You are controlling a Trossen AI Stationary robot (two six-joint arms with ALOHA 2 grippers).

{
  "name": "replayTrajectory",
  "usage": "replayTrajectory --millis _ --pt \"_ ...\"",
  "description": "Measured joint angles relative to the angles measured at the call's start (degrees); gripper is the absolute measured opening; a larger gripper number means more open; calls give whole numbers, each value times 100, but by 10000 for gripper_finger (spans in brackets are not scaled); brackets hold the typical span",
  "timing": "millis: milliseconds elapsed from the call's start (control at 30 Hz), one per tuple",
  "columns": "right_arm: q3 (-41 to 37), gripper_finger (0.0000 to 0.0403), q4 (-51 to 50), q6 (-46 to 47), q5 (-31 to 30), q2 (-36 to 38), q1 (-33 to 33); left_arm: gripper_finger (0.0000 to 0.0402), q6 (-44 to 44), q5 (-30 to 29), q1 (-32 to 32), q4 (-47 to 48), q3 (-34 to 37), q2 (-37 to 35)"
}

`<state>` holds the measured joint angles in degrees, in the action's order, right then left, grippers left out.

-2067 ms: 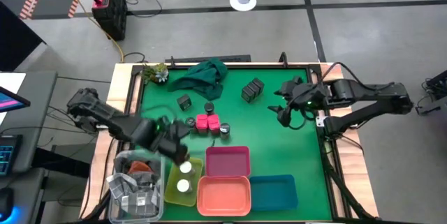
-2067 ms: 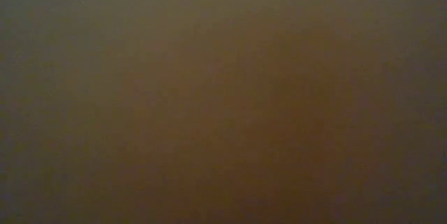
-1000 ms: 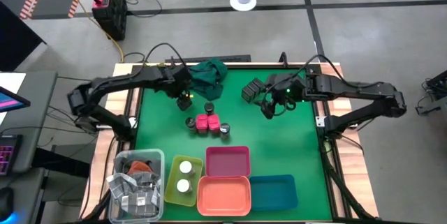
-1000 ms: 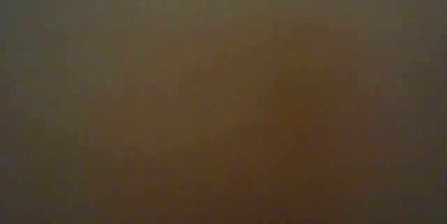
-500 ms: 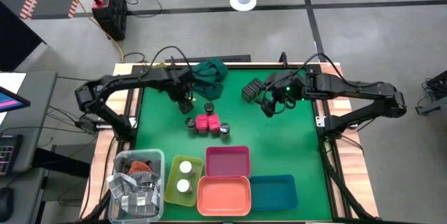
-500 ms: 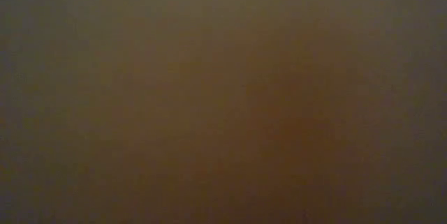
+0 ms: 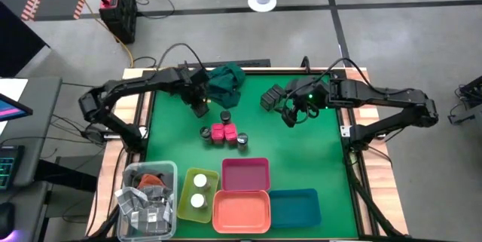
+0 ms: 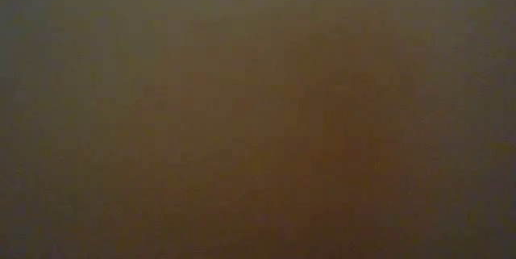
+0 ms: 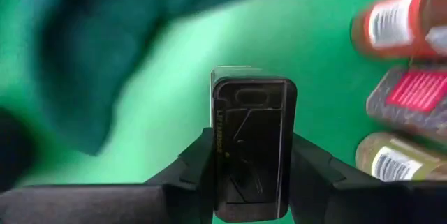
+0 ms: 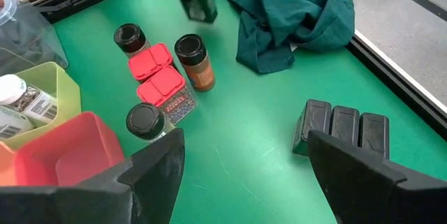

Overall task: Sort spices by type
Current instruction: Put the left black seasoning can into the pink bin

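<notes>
The left hand (image 9: 253,182), spread wide a moment earlier, had closed on a grey box (image 9: 253,144) beside the cloth (image 7: 224,82), readying it for a tray, while the right hand (image 7: 288,115) waited open.

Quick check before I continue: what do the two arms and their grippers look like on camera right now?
Both arms are dark, jointed links. A thin black cable loops above the left arm, another above the right arm, and a small green light glows near the right wrist. The left gripper and right gripper each have two broad, matte black, wedge-shaped fingers.
</notes>
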<state>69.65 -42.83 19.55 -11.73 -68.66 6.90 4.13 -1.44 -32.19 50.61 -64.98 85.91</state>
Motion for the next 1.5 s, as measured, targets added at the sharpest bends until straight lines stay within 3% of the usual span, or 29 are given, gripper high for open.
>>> replayTrajectory --millis 133,300,467,633,933,1233,1500 --pt "0 324 -25 -37 -2 2 0 116 -104 43 -111 351 -473 -336" --pt "32 324 -413 -159 -2 128 115 132 173 720 158 399 -1173 -797" --pt "219 324 -798 -254 -7 311 451 133 818 818 1212 383 -1651 -892" --pt "234 324 -812 -249 -8 425 805 131 1911 757 2436 128 -1696 -779" --pt "234 324 -748 -344 -9 375 843 132 3257 648 3810 -217 -1899 186" --pt "234 324 -1183 -468 74 391 689 132 2714 766 4454 10 -3007 1562" --pt "234 324 -1658 -435 160 389 27 133 2196 637 4658 239 -3138 2309"
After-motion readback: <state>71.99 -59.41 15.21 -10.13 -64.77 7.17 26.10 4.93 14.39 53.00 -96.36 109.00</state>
